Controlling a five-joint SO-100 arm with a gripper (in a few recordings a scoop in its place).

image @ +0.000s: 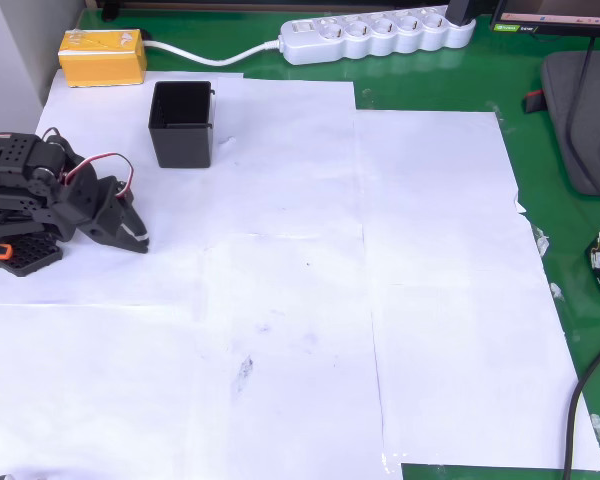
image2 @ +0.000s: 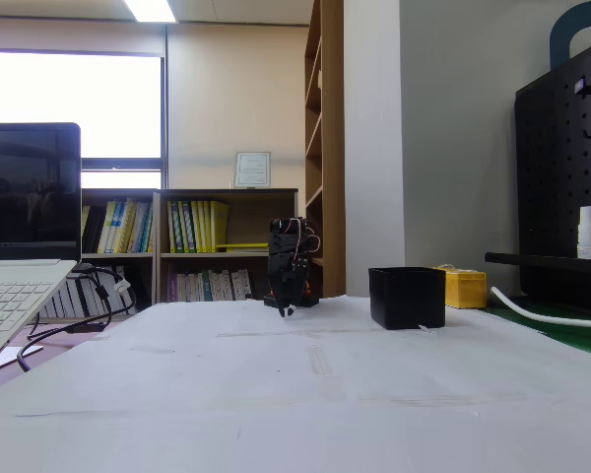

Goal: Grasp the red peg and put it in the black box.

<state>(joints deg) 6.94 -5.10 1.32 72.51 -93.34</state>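
- The arm sits folded at the left edge in the overhead view, its gripper (image: 130, 232) low over the paper (image: 310, 250); a tucked rest pose, by my reading, not a reach.
- The fingers come to one narrow tip with no gap that I can make out and nothing between them; in the fixed view the gripper (image2: 288, 307) is too small to judge.
- The box (image: 181, 124) stands upright and open-topped on the paper, near the gripper, just up and right of it in the overhead view.
- I cannot find the peg on the paper; whether it lies inside the box is hidden by its dark interior.
- A yellow box (image: 102, 56) and a power strip (image: 375, 36) lie beyond the box; nothing stands between gripper and box.
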